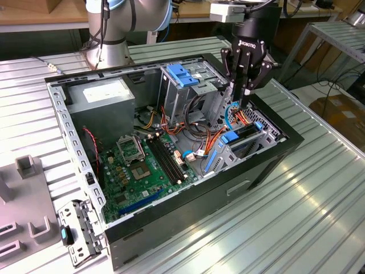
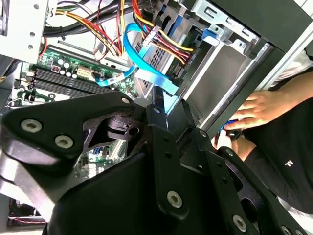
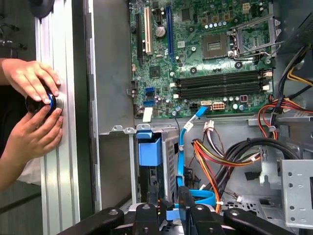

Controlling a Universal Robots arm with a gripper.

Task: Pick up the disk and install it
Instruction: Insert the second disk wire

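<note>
The disk sits down in the grey drive cage at the case's front corner, its blue rail end facing out. My black gripper hangs just above that cage among the cables. In both wrist views the gripper is partly open, its fingers close together, with only a sliver of blue in the slit between them. I see nothing held. A blue flat cable loops right beside the fingertips.
The open computer case lies on a ribbed metal table. Inside are the motherboard, a grey power-supply box, a blue bracket and orange and yellow wires. A person's hands rest on a knob at the table edge.
</note>
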